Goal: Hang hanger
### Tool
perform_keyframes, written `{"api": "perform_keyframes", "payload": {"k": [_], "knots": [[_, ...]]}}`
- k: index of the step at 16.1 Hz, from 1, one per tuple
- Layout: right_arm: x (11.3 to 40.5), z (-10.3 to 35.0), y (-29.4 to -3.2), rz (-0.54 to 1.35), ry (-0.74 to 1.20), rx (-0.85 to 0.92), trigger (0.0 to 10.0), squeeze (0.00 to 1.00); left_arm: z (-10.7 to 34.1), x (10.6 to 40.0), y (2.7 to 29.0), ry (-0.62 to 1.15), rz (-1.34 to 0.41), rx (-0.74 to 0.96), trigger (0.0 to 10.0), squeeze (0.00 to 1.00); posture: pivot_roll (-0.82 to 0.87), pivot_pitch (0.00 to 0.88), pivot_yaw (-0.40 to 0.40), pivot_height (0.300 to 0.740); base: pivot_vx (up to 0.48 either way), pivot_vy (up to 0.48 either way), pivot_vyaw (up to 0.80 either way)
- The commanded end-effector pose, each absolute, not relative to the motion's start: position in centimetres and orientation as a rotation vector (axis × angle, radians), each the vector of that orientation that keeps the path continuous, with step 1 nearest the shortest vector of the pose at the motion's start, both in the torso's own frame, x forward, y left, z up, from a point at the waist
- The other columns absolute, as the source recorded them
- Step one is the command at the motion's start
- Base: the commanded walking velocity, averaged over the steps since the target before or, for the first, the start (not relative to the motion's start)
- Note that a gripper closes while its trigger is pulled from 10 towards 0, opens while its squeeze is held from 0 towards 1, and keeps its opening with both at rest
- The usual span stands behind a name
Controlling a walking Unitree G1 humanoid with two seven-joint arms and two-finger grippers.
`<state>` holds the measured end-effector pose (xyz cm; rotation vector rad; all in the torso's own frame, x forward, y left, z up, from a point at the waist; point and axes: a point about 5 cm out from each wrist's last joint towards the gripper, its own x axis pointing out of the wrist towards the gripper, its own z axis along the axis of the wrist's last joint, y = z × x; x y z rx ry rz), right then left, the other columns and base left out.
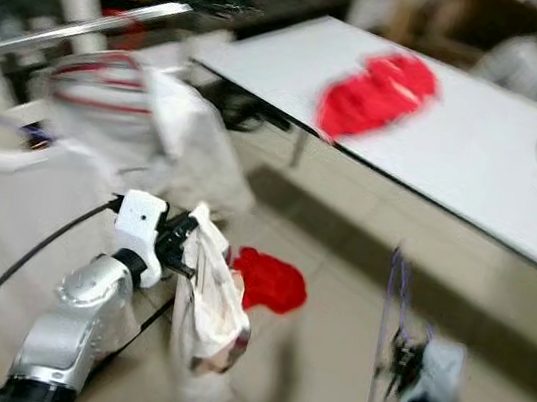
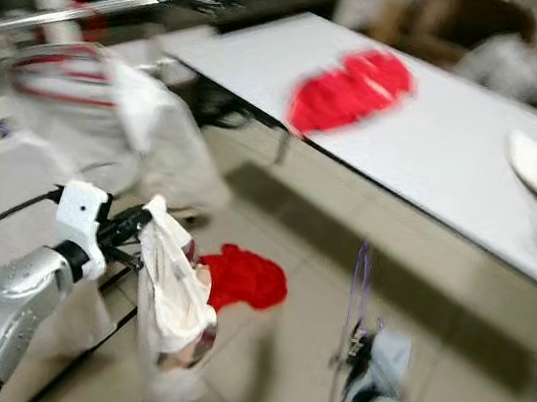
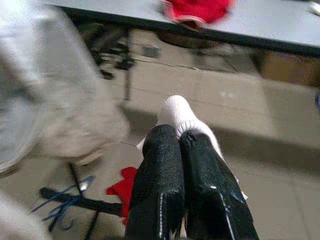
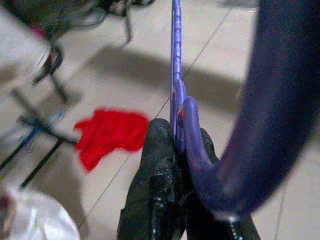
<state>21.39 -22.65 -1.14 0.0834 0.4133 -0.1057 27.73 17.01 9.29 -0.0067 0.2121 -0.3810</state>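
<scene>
Right gripper [image 4: 176,131] clenched on thin purple wire hanger [image 4: 176,60], held upright above tiled floor [image 1: 340,262]. Left gripper [image 3: 181,137] clamped on white cloth garment [image 1: 208,298], drooping beside red crumpled cloth [image 1: 270,280] on floor. Beyond: second red cloth [image 1: 377,94] near front edge of grey table [image 1: 486,163]; metal clothes rail [image 1: 82,28] carrying white garments.

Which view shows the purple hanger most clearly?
The right wrist view: the purple hanger fills it close up, pinched in the right tool. Both eye views show it as a thin blurred loop rising from that tool.
</scene>
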Motion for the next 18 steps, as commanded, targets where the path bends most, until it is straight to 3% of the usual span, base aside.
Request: {"api": "perform_keyframes", "payload": {"k": [1,9,12,18], "knots": [[22.0,-0.2,-23.2,-0.131,0.375,0.096,10.0,0.0,10.0,28.3,16.7,0.181,-0.391,0.006,10.0,0.0,-0.18,0.0,0.01,0.74,0.0,0.334,-0.8],[22.3,0.4,-23.3,-0.126,0.374,0.104,10.0,0.0,10.3,29.2,16.9,0.171,-0.384,0.02,10.0,0.0,-0.19,0.0,0.013,0.74,0.0,0.401,-0.8],[22.6,0.1,-23.1,-0.111,0.388,0.126,10.0,0.0,10.5,29.0,17.6,0.163,-0.303,-0.024,10.0,0.0,-0.16,0.0,0.006,0.74,0.0,0.0,-0.67],[23.6,0.9,-22.9,-0.094,0.336,0.091,10.0,0.0,11.7,30.1,18.6,0.104,-0.235,-0.089,10.0,0.0,-0.19,0.0,0.026,0.74,0.153,0.0,0.0]]}}
